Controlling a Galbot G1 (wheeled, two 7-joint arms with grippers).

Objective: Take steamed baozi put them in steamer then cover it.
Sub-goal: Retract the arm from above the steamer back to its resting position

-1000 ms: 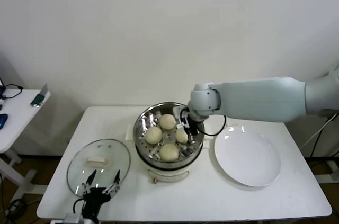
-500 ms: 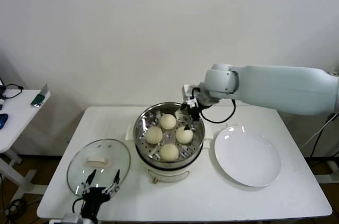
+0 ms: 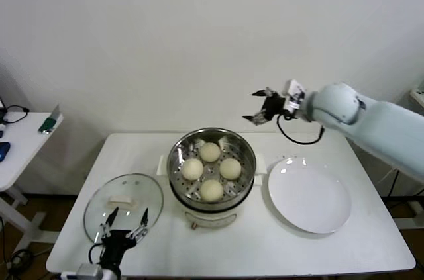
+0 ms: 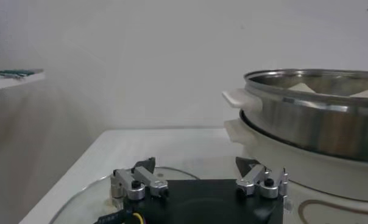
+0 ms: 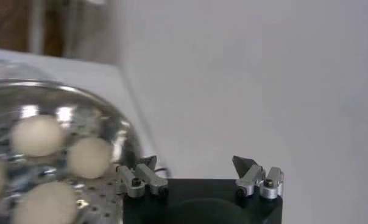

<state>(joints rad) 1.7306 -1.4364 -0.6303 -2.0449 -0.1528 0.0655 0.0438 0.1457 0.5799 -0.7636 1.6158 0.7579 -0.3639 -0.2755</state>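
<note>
We see the steamer (image 3: pixel 211 161) as bright polished steel, its perforated floor mirror-glossy, seated on a smooth cream plastic pot base (image 3: pixel 211 217). The four steamed baozi (image 3: pixel 211 171) look matt and smooth, like soft dough with no sheen. The cover (image 3: pixel 123 206) is clear glass, glossy, ringed in thin metal, with a matt cream bar handle (image 3: pixel 120 202). The plate (image 3: pixel 309 195) looks like glazed white ceramic and catches small highlights. The worktop (image 3: pixel 265 247) is a plain white, smooth and faintly satin surface. The right pincer (image 3: pixel 263 107) has black-tipped fingers on metal links, and its arm shell is smooth pale plastic with a soft gloss.
</note>
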